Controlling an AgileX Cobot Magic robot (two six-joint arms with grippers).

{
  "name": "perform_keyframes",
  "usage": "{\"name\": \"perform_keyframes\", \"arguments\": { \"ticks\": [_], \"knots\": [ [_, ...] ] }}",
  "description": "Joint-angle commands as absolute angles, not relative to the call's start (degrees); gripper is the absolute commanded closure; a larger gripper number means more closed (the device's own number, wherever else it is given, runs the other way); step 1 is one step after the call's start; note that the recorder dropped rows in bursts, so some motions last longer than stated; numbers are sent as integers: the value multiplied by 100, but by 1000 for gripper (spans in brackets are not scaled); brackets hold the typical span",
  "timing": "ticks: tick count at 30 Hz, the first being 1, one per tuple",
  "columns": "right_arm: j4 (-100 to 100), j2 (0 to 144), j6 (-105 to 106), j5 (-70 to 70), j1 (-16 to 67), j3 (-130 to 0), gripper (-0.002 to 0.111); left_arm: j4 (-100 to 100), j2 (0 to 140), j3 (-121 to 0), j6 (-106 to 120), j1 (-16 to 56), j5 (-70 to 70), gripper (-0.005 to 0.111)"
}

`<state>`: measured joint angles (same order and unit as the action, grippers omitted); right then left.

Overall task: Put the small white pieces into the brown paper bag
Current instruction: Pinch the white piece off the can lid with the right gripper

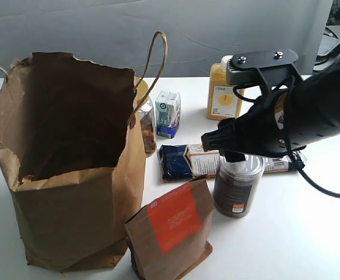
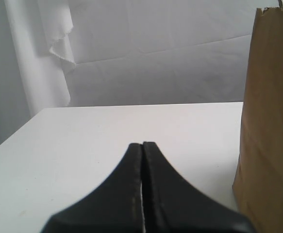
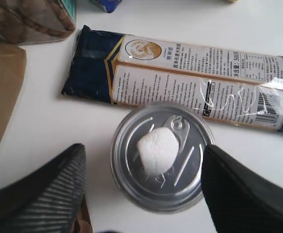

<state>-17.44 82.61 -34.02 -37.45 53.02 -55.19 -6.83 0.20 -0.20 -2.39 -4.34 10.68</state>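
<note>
**Fig. — R hand poised over the piece on the can**

My right gripper [image 3: 142,151] is partly open and empty, one finger on either side of the can [image 3: 131,180], hovering above its lid. One small white piece [image 3: 157,149] sits near the lid's centre, touching the pull-tab. I see no other pieces in any view.

Handling (est.): the piece looks v. light, soft and squashy, and the lid is slick metal, so a nudge could roll it off. Best hold is probably across its rounded sides, approx. mid-height, w/ a gentle pinch and clear of the tab.

Just behind the can lies a long noodle packet [image 3: 180,77]. The brown paper bag [image 1: 70,175] stands well apart from the can, mouth open, past the orange-label pouch [image 1: 172,233].

My left gripper [image 2: 142,160] is pressed together, holding nothing, on the side of the bag away from the can.
</note>
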Motion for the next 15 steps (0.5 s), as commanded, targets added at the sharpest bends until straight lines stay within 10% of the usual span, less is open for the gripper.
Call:
{"name": "perform_keyframes", "arguments": {
  "ticks": [1,15],
  "knots": [
    [-1986,8693,-3445,-3950,5256,-5868,45,-704,0,0,-261,-388,1037,107],
    [-2031,9237,-3503,-4056,5147,-6013,56,-704,0,0,-261,-388,1037,107]
  ]
}}
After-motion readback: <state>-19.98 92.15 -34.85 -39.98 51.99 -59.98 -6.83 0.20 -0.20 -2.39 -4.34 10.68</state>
